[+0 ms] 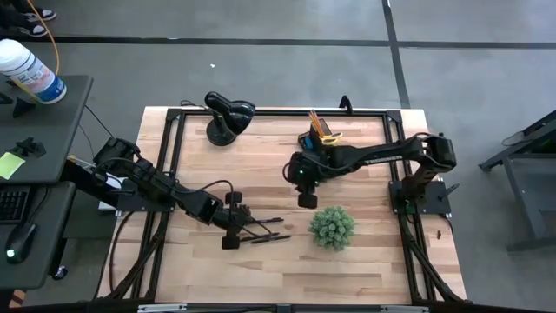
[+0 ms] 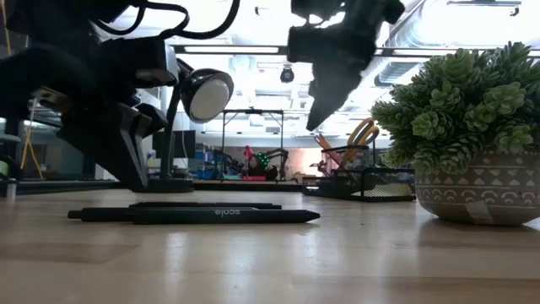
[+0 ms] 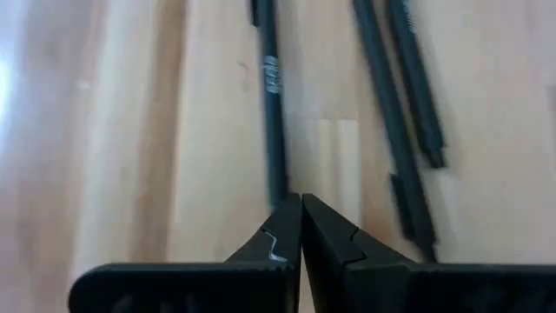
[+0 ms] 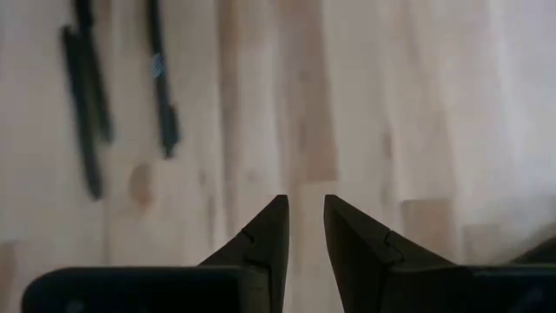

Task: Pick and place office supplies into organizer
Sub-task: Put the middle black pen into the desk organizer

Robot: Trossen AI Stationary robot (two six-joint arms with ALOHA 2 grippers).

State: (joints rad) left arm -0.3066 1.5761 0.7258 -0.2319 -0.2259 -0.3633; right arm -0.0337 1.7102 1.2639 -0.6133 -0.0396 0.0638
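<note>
Where the pale butcher-block table fills the middle of the high view, grey floor surrounds it and a side desk with a white bottle sits at upper left. Three black pens lie low and left of centre. The left gripper, fingers pressed together on nothing, is just beside them. The right gripper hangs mid-frame, fingers slightly parted and empty. The organizer, holding yellow-handled scissors and pencils, stands at upper centre-right, a black lamp to its left. The green plant sits lower right.
</note>
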